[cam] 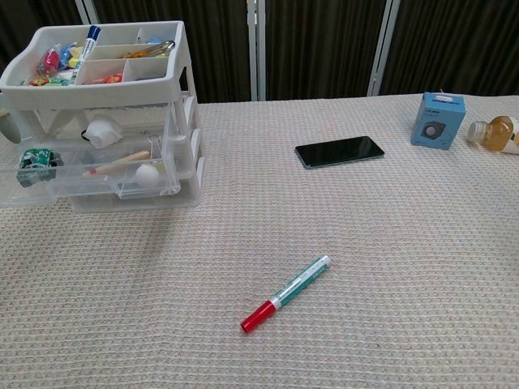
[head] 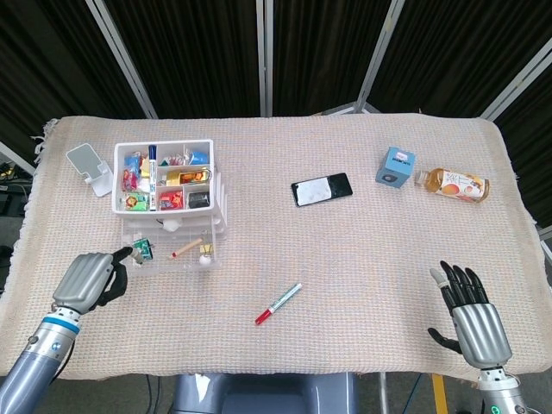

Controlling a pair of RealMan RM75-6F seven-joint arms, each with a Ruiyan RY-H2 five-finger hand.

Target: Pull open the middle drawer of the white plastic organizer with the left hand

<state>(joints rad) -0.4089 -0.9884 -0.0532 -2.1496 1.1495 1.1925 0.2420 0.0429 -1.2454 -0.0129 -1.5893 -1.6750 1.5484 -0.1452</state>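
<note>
White plastic organizer (head: 168, 185) at table's left, top tray holding blue-capped marker (head: 152, 175) and small colourful items. Clear middle drawer (head: 168, 250) pulled out, holding pencil (cam: 117, 161), white ball, green packet. Left hand (head: 89, 278) curled, fingertip at drawer's front corner; grasp unclear. Right hand (head: 470, 315) spread, holding nothing.

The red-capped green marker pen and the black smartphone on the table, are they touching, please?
Apart. The chest view plainly shows bare woven cloth between the red-capped green marker pen near the front and the black smartphone farther back.
</note>
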